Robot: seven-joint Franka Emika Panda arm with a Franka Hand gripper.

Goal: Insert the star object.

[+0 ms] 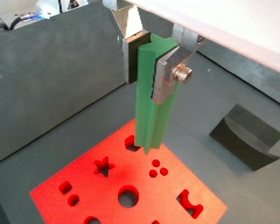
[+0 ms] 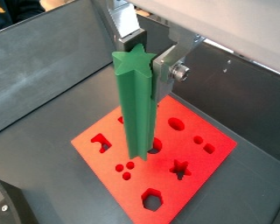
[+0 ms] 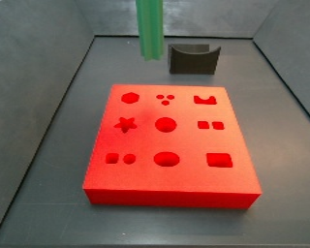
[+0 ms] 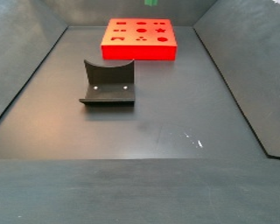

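The gripper (image 2: 149, 63) hangs above the red block (image 2: 213, 166), its jaws clamped on the upper part of the star object (image 2: 136, 105); the green rod stands upright between them, lower end clear of the star-shaped hole (image 1: 104, 166)

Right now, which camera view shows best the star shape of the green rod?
A wrist view shows the star object best: its star-shaped top end faces the camera, held in the gripper. A side view shows only its plain shaft; the far side view misses it.
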